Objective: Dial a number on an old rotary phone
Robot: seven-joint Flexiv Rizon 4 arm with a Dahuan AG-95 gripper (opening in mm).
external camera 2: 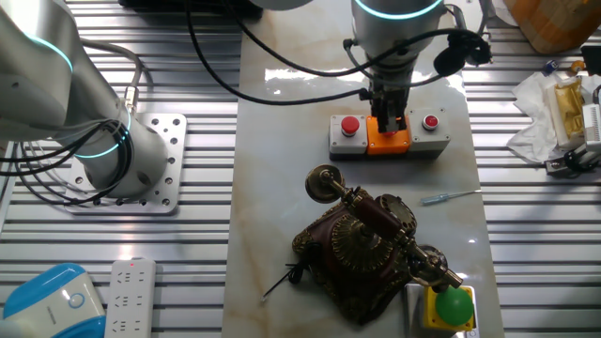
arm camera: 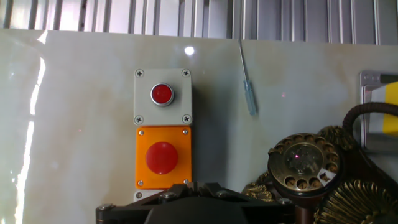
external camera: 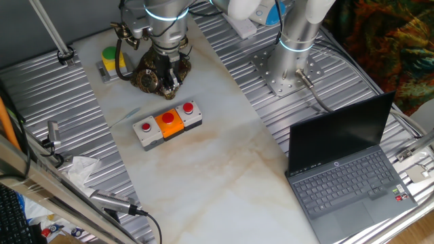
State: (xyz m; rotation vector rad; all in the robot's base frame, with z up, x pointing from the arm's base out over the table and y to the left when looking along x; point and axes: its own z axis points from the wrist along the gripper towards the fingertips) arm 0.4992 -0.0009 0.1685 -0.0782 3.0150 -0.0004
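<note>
The old rotary phone (external camera 2: 362,249) is dark brown with brass trim and stands on the marble table. Its handset (external camera 2: 376,221) lies across the cradle. In the hand view its round dial (arm camera: 303,162) shows at the lower right. My gripper (external camera 2: 389,120) hangs in the air, pointing down. It overlaps the phone (external camera: 146,76) in one fixed view and the button box in the other. In the hand view the dark fingertips (arm camera: 186,188) meet at the bottom edge, left of the dial. The gripper (arm camera: 204,186) is shut with nothing in it.
A grey and orange box (arm camera: 163,96) with red buttons lies beside the phone. A thin screwdriver (arm camera: 247,93) lies near it. A yellow box with a green button (external camera 2: 451,308) stands behind the phone. An open laptop (external camera: 352,169) and a second arm's base (external camera: 295,61) stand to one side.
</note>
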